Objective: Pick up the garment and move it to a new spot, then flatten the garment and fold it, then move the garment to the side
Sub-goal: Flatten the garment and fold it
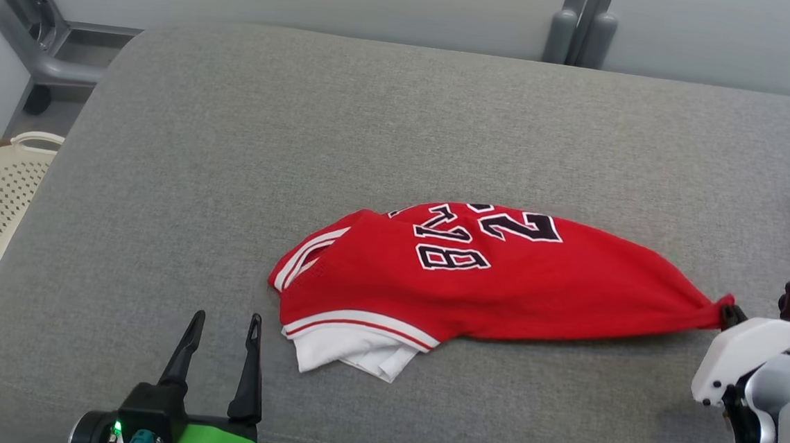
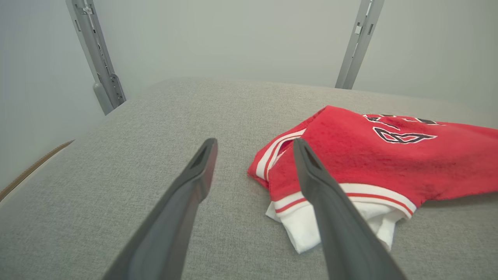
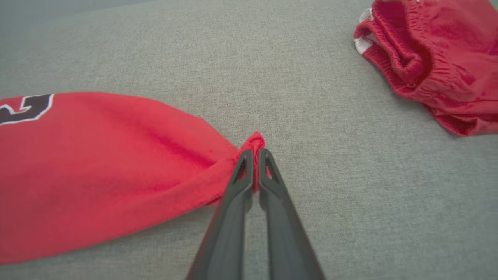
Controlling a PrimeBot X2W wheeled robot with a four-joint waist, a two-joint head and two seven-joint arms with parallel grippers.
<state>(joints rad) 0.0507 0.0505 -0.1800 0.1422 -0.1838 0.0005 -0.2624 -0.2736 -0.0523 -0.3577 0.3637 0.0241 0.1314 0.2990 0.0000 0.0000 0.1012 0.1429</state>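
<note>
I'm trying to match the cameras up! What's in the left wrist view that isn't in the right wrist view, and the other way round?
Left wrist view: the open left pincer, the jersey with its white edge, and two grey posts by the wall.
Right wrist view: the right pincer shut on a corner of the jersey, and red shorts lying apart from it.
Both: the red jersey and the grey cushion it lies on.
</note>
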